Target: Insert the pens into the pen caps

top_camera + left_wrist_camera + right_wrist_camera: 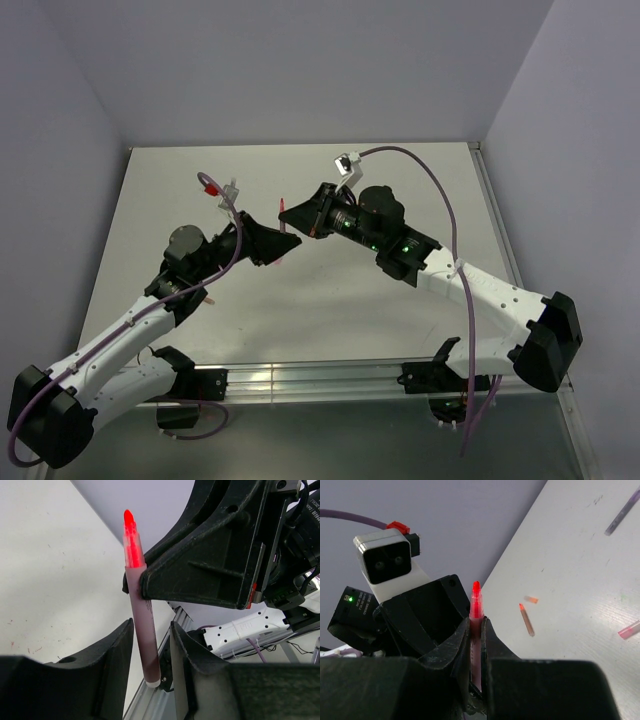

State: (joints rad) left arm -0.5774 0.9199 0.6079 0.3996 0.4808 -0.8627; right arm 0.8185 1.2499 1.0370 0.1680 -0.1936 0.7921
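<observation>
My right gripper point(476, 625) is shut on a red-orange pen point(476, 605), held in the air with its bare tip pointing up. In the left wrist view that same pen point(142, 620) stands between the fingers of my left gripper point(151, 625). That gripper is open around the pen's lower end, with a gap showing on the right side. From above, the two grippers meet at mid-table, left point(272, 243) and right point(300, 215), with the pen point(283, 212) between them. A second red-orange pen point(526, 620) and a small pinkish pen cap point(531, 599) lie on the table.
A purple pen point(622, 512) lies far off on the white table point(400, 300). A pale pink tube point(630, 629) is cut by the right edge of the right wrist view. Purple cables loop over both arms. A metal rail point(330, 382) runs along the near edge.
</observation>
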